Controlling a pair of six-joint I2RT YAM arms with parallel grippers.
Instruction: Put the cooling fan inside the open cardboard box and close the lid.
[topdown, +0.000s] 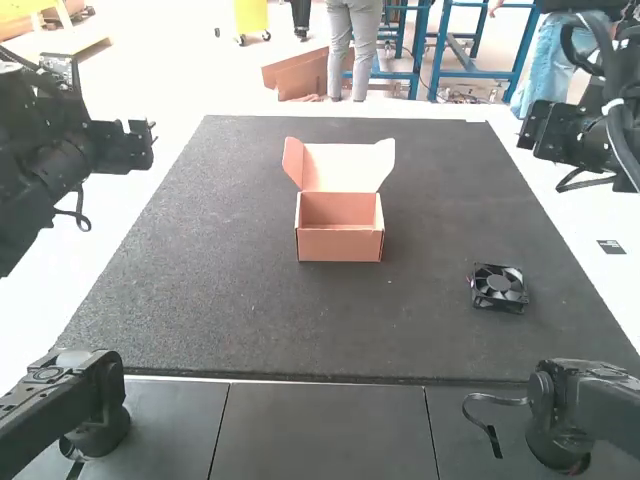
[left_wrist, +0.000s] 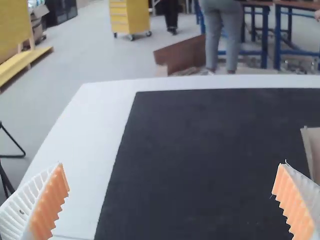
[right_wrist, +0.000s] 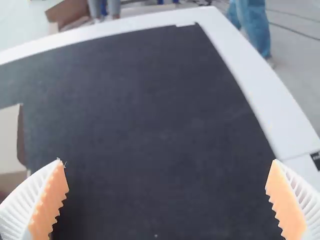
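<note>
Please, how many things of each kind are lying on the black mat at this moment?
Cardboard box, lid open: 1
Cooling fan: 1
Total: 2

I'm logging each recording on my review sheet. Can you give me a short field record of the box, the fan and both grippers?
box: upright, middle of the black mat
lid: open, standing up at the far side
fan: flat on the mat, right of the box, apart from it
left gripper: open, holding nothing, above the mat's left part
right gripper: open, holding nothing, above the mat's right part
task state: fan not yet in box
</note>
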